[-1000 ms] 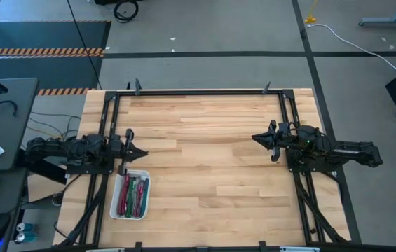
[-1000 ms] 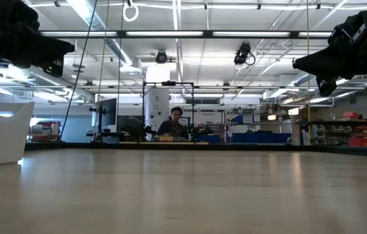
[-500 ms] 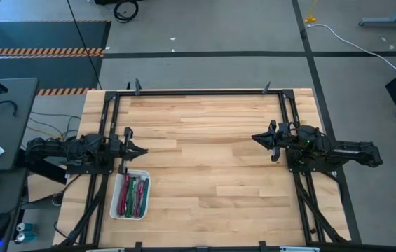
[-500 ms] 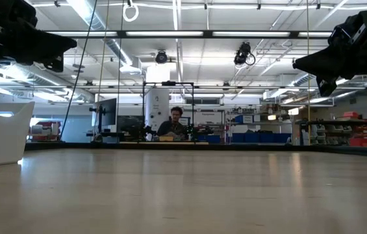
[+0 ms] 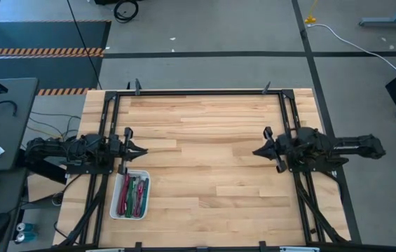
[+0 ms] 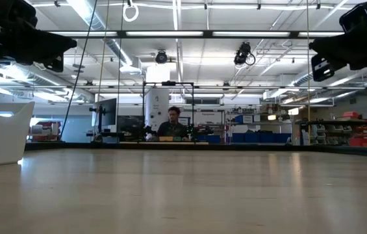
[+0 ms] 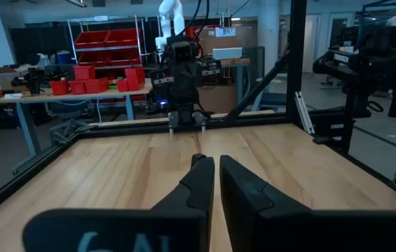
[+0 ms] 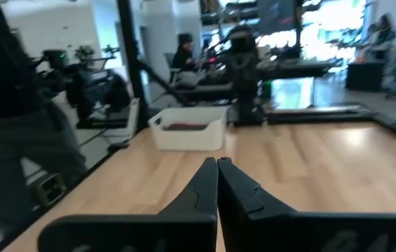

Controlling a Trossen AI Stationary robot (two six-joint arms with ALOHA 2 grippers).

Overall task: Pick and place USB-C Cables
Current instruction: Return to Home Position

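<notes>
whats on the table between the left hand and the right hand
Nothing: the high view shows only bare table between the left hand and the right hand.

Floor: grey concrete, crossed by black tape lines. A dark mat lies at far left, with an orange-and-black hazard stripe along its edge. A white cord trails over the floor at far right. A dark desk stands just left of the wooden tabletop.

Low view: open workshop hall with rows of strip lights overhead. A person sits at a distant bench. Blue bins and red bins sit on shelving to the right.
</notes>
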